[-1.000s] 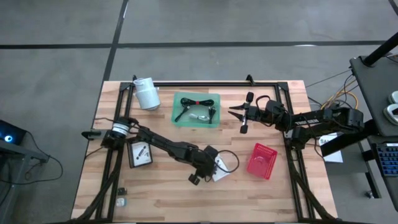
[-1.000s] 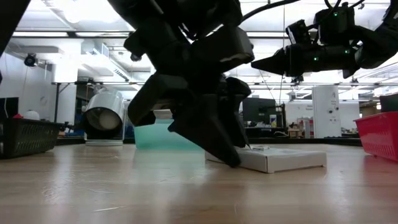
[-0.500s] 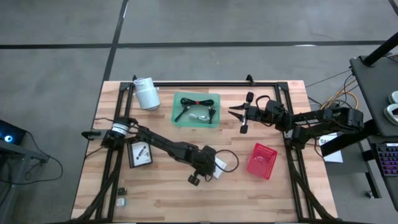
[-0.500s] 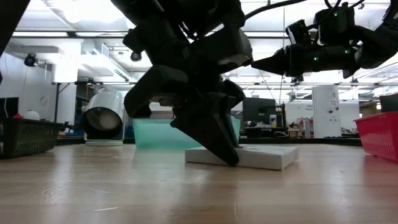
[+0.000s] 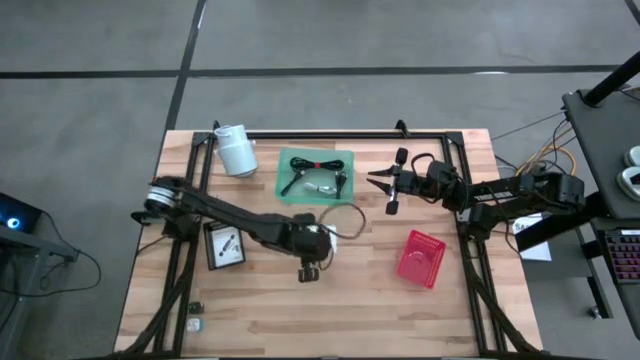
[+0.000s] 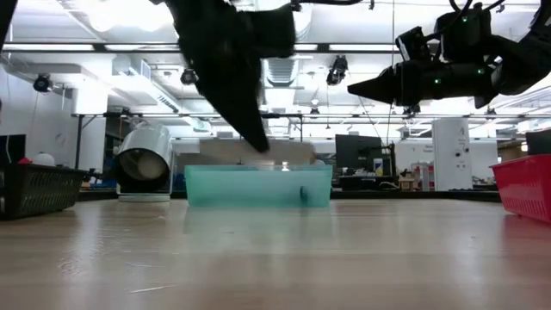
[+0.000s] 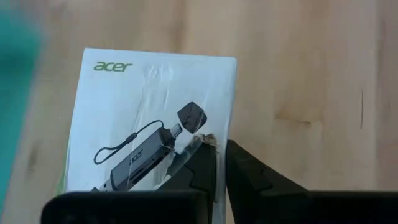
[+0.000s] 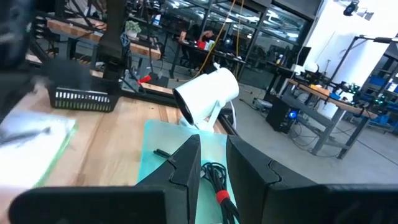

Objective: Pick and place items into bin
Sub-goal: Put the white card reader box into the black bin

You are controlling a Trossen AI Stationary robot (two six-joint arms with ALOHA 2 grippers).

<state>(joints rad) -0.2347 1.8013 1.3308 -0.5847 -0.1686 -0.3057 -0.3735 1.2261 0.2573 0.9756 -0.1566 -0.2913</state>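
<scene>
A white acer box (image 7: pixel 155 106) with a picture of a dark card reader is held by my left gripper (image 7: pixel 217 146), which is shut on it. In the high view this gripper (image 5: pixel 318 236) is just near of the green bin (image 5: pixel 316 177). In the low view the box (image 6: pixel 293 151) hangs above the table in front of the bin (image 6: pixel 258 185). A black cable bundle with a red tie (image 5: pixel 315 163), a dark pen-like tool and a small packet lie in the bin. My right gripper (image 5: pixel 377 182) hovers open, right of the bin, touching nothing. My left gripper pinches the white box at one long edge (image 7: pixel 229 134), close to a corner. One finger (image 7: pixel 200 163) lies over the printed face and the other (image 7: pixel 245 167) stands outside the edge. The fingers come from above, pointing down. The box is lifted clear and roughly level.
A white cylindrical roll (image 5: pixel 236 150) stands at the far left corner. A black basket lies near the left arm. A red bin (image 5: pixel 421 258) sits right of centre. Small bits (image 5: pixel 195 308) lie at the near left edge. A black frame (image 5: pixel 330 133) borders the table.
My left gripper slid the white box along the table toward the left, then lifted it clear and carried it up and toward the far edge, close to the green bin. My right arm has kept still.
</scene>
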